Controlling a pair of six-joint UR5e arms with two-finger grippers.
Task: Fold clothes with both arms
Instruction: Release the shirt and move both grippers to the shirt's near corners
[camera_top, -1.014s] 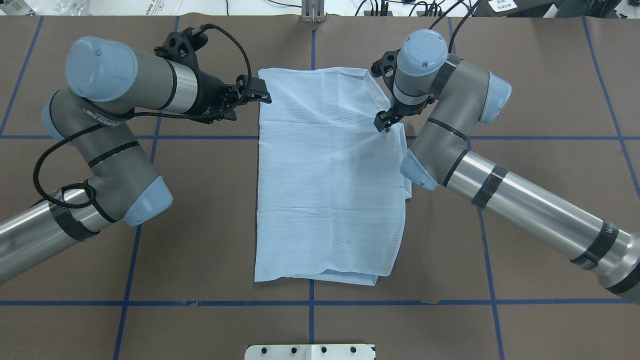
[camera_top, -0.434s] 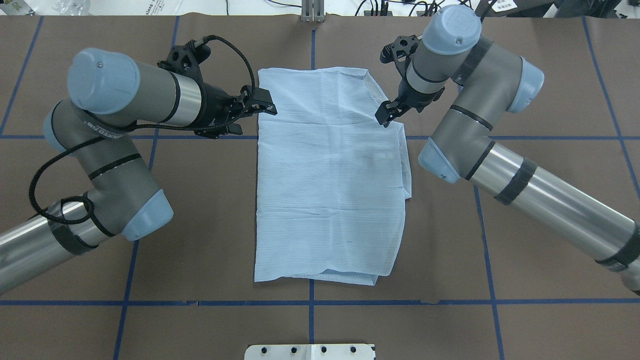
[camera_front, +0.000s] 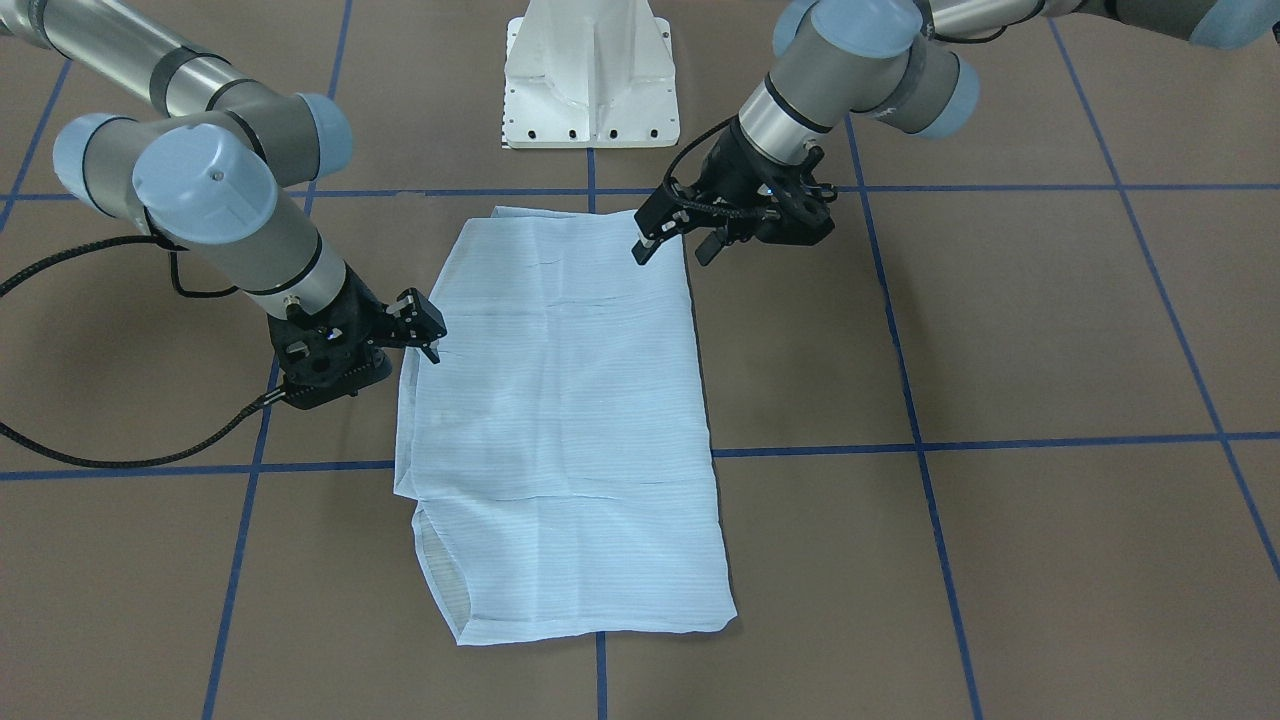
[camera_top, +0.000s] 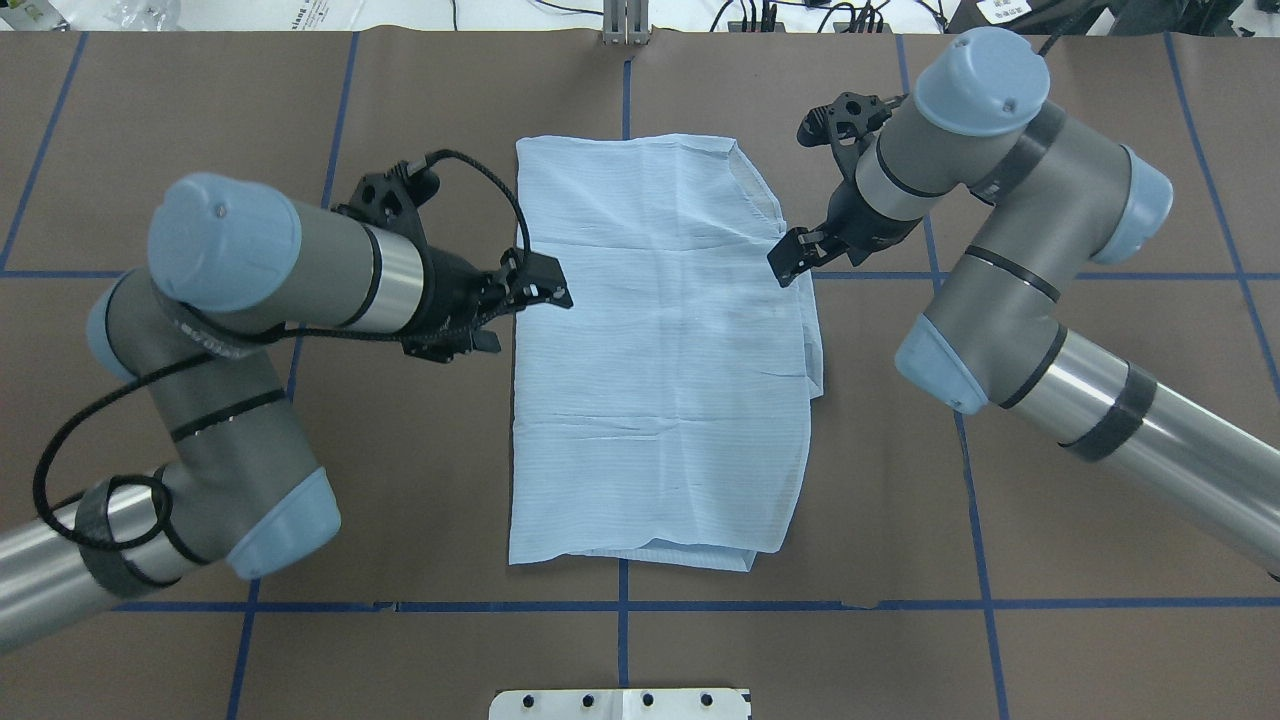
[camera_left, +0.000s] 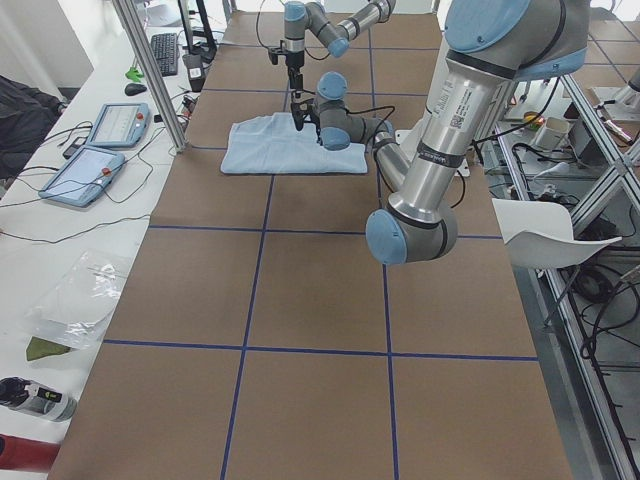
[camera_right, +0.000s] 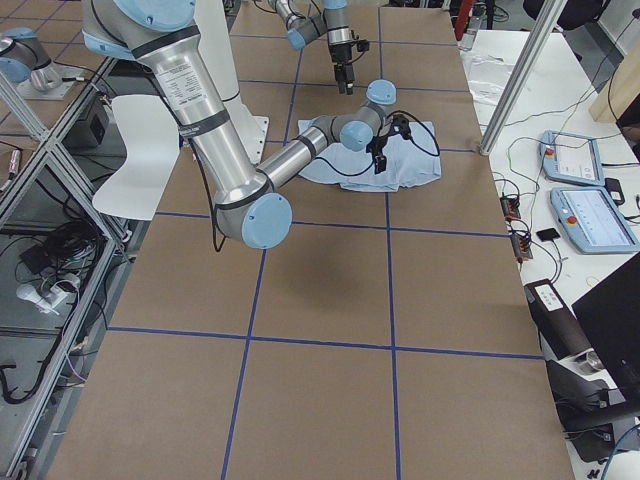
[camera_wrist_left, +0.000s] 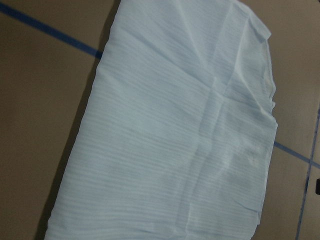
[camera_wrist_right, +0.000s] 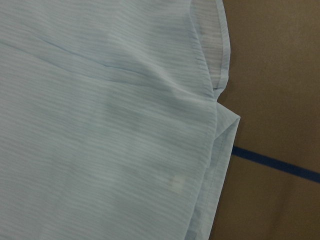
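The left arm (camera_top: 330, 262) and the right arm (camera_top: 985, 175) are grey tubes with pale blue caps (camera_top: 225, 232), a small screw (camera_top: 218, 211) on each. Black bands (camera_top: 1100, 422) ring them. A black braided cable (camera_top: 508, 192) loops to the left arm's black end effector (camera_front: 672, 252).

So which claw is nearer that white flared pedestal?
Left. The left gripper hangs at one long edge of the pale blue striped shirt; the right gripper, at the opposite edge, is farther.

- Reaching inward with the left gripper (camera_front: 670, 250), wrist angled low, fingers parted, holding nothing.
- Pointing the right gripper (camera_top: 793, 260) down and inward, elbow bent, fingers parted.
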